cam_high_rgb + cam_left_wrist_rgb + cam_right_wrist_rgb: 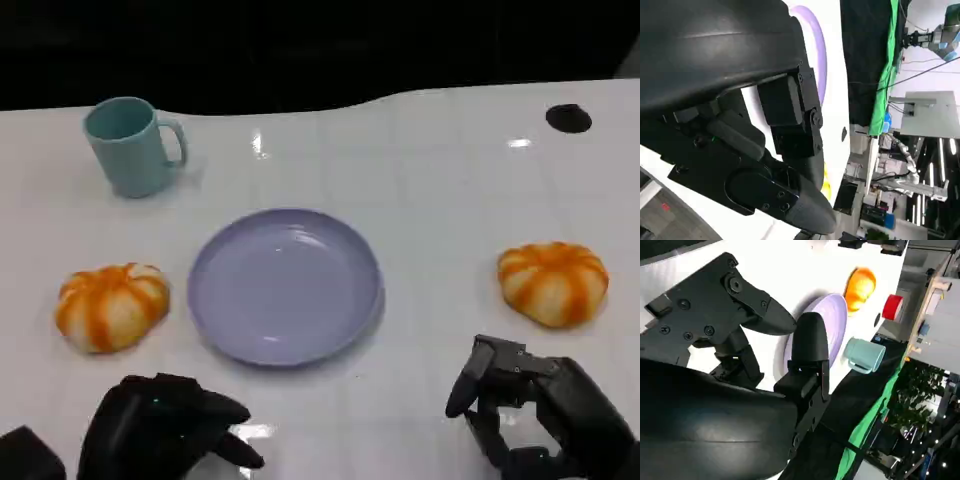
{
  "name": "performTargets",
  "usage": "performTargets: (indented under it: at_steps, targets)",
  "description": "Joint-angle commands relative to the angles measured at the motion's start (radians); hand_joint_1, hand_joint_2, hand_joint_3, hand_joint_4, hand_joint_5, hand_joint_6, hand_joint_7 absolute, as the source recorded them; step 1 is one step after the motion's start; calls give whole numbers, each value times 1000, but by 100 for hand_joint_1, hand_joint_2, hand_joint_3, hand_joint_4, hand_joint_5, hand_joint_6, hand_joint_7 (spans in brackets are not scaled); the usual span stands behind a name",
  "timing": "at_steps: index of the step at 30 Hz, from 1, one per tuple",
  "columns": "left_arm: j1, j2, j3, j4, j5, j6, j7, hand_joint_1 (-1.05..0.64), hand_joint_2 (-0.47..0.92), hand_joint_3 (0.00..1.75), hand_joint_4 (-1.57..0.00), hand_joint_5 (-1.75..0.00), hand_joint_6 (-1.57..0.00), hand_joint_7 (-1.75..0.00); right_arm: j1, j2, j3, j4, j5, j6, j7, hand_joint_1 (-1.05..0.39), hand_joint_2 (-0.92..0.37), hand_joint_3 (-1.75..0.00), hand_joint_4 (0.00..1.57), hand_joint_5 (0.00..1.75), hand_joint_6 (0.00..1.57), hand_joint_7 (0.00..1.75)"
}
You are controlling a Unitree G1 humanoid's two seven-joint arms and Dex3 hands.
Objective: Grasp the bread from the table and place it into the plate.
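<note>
Your left hand (165, 425) is raised above the near edge of the white table (430, 180), its black fingers curled in toward the surface, and it holds nothing. Just beyond this hand and a little to its outer side lies one round orange-and-white striped bread bun (111, 305), close but not touched. Your right hand (530, 415) is at the near right, its fingers nearly closed and bent downward, also with nothing between them. Just beyond this hand lies a second round orange-and-white striped bun (554, 282), apart from the fingers. The shallow round lilac plate (285, 286) sits between the two hands and a little farther out, with no bread in it. From the right wrist view you see the plate (832, 320) past the fingers (810, 342), then the first bun (860, 287). Far beyond your left hand stands a pale teal plastic mug (130, 146), upright, well apart from the plate.
</note>
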Motion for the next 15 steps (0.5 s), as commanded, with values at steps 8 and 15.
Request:
performTargets:
  at_steps: [8, 15]
  targets:
    - [-5, 16, 6, -2, -3, -2, -1, -105, 76, 0, -157, -36, -157, -14, -2, -9, -11, -1, 6, -1, -2, -16, -48, -122, 85, 175, 72, 151]
    - [-7, 16, 7, 1, -7, -2, -5, -105, 76, 0, -157, -36, -157, -14, -4, -11, -9, 3, 1, -8, -1, -16, -49, -122, 84, 175, 71, 151]
